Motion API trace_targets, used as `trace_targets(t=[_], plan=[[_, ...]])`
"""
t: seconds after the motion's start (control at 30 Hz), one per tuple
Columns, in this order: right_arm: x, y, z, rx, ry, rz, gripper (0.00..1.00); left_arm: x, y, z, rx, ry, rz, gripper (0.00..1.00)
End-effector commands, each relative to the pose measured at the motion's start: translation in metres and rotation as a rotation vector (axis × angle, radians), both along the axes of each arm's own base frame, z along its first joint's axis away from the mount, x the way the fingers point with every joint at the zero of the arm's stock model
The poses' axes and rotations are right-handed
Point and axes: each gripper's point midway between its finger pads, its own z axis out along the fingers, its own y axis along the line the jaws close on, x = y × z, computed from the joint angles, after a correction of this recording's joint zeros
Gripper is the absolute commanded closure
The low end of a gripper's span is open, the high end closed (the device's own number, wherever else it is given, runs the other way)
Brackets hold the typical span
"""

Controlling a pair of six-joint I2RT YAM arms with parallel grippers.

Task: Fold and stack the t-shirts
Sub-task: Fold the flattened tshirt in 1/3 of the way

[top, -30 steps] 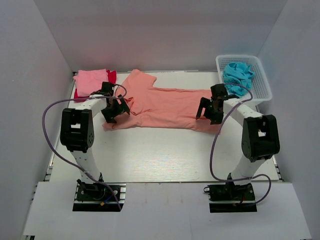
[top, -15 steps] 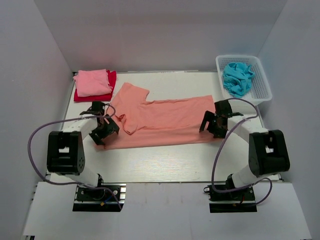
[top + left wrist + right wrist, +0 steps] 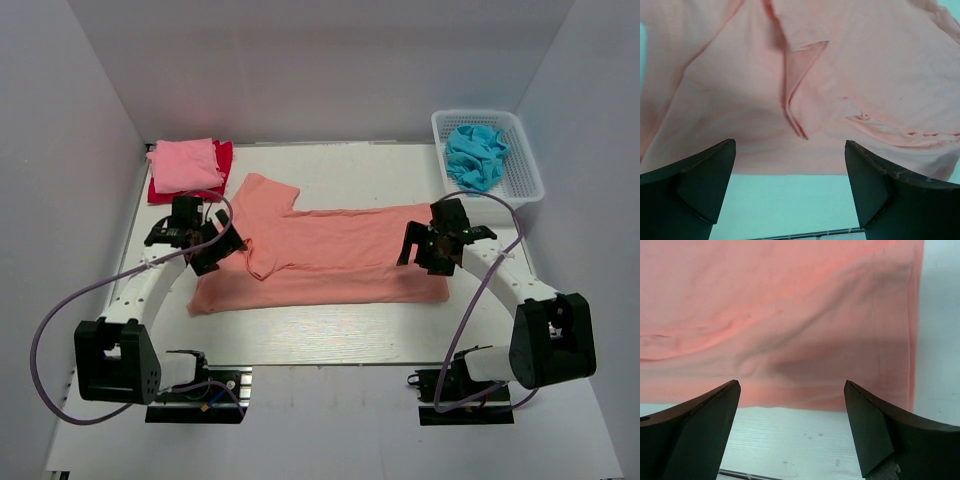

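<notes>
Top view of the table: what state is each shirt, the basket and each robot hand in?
salmon-orange t-shirt: folded over lengthwise, lying flat
pink t-shirt: folded, on top of red t-shirt
red t-shirt: flat, under the pink one
turquoise t-shirt: crumpled inside the basket
basket: upright
left hand: open, empty
right hand: open, empty

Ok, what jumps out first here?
A big salmon-orange t-shirt spread mid-table, with the left gripper and right gripper open at its two ends. A pink t-shirt lies on a red one far left; a turquoise one sits in the white lattice basket far right.
</notes>
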Motion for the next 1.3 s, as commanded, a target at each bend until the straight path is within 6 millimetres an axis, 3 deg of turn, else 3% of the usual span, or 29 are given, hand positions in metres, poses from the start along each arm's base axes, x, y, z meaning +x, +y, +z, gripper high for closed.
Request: trace_targets(t=[0.0, 0.13, 0.37, 0.57, 0.97, 1.13, 1.27], plan=[[0.014, 0.004, 0.022, 0.011, -0.079, 0.008, 0.10, 0.015, -0.018, 0.002, -0.025, -0.046, -0.088, 0.00], [0.013, 0.005, 0.019, 0.029, -0.062, -0.015, 0.10, 0.024, -0.041, -0.009, -0.051, -0.046, -0.160, 0.00], [0.011, 0.004, 0.017, 0.050, -0.074, -0.055, 0.10, 0.036, -0.064, -0.039, -0.048, 0.001, -0.210, 0.00], [0.007, 0.001, 0.014, 0.037, -0.050, -0.080, 0.10, 0.041, -0.059, -0.061, -0.004, 0.050, -0.172, 0.00], [0.006, -0.008, 0.015, 0.005, -0.068, -0.119, 0.10, 0.075, -0.084, -0.059, -0.073, -0.008, -0.183, 0.00], [0.008, -0.008, 0.018, 0.013, -0.081, -0.124, 0.10, 0.095, -0.102, -0.034, -0.156, -0.081, -0.211, 0.00], [0.006, -0.006, 0.015, 0.023, -0.075, -0.133, 0.10, 0.108, -0.120, -0.029, -0.226, -0.100, -0.241, 0.00]])
